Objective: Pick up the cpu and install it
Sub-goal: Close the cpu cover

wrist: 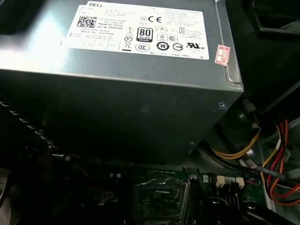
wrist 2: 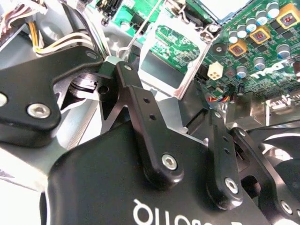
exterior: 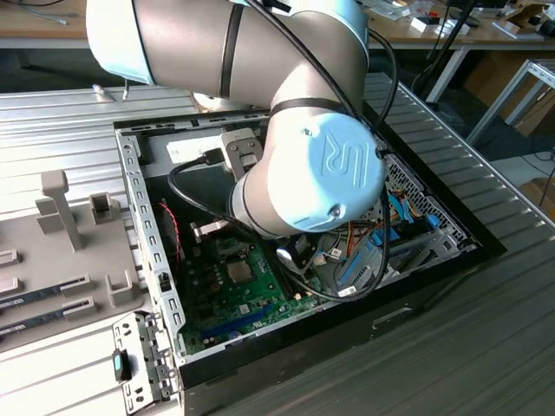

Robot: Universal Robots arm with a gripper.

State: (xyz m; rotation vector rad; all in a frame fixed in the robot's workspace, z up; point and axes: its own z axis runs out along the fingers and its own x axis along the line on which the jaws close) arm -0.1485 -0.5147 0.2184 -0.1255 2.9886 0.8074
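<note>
In the exterior view, the small grey square (exterior: 241,272) sitting in the dark socket on the green motherboard (exterior: 217,299) is probably the cpu, though it is too small there for you to be sure it lies flat in its seat. If it is not squarely down, any push from above could bend the contacts under it. In the second wrist view the gripper (wrist 2: 173,108) hangs low inside the computer case (exterior: 139,225), with its black links just beside the raised socket frame (wrist 2: 168,56); the jaws stand about half open, and I cannot tell whether they have hold of anything. That hinged frame is your nearest hazard: a sideways move could catch it and wrench it. The bundled wires (wrist: 276,159) beside the power-supply box (wrist: 122,89) could snag too. The arm (exterior: 312,165) bends steeply down over the open case, its wrist over the middle of the case, and a black cable (exterior: 186,173) loops off it close to the case wall.
</note>
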